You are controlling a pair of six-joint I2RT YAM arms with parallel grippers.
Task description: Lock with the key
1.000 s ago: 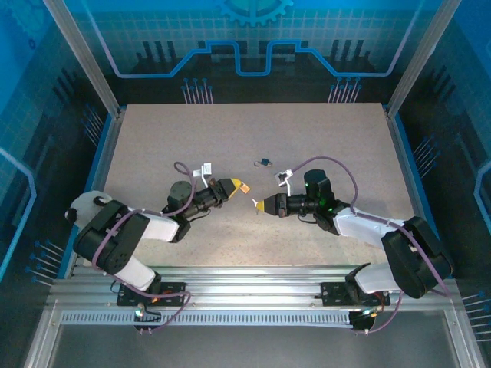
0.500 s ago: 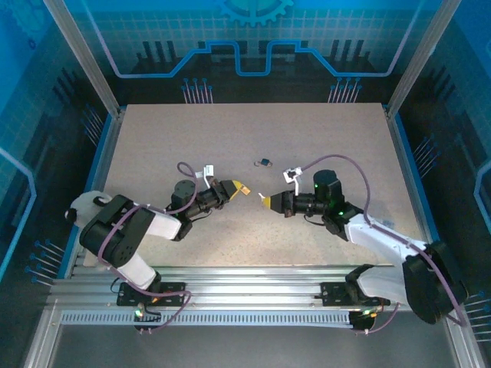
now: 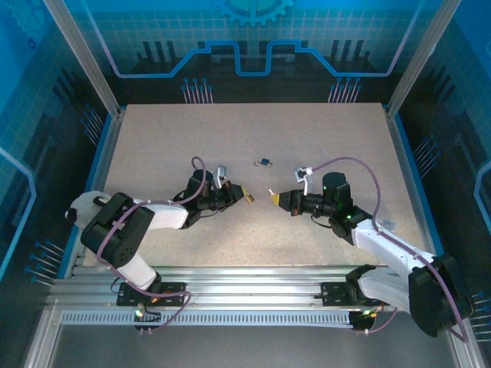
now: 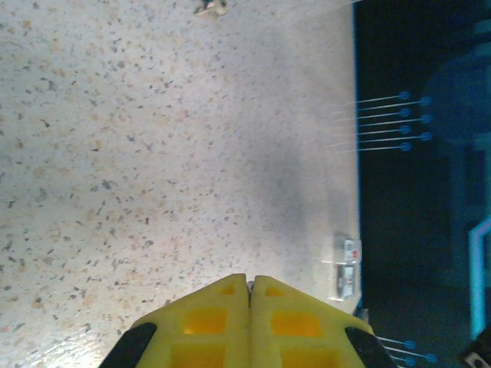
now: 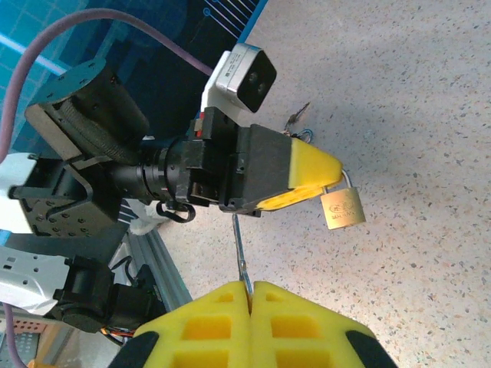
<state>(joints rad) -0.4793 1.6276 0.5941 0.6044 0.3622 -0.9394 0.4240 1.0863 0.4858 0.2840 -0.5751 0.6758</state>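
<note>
Right claw (image 5: 248, 290): pinching shut on the key (image 5: 239, 249), thin blade pointing ahead. Left claw (image 5: 326, 175): facing it, clamping the shackle of the brass padlock (image 5: 343, 208), which is hanging at its tip over the speckled worktop (image 3: 153, 146). Small dark item (image 3: 264, 162): lying farther back on the worktop, apart from both claws.

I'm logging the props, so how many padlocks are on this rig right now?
1. The brass padlock hangs by its shackle from the shut left gripper, near the middle of the table. The small dark item farther back is too small to identify.
</note>
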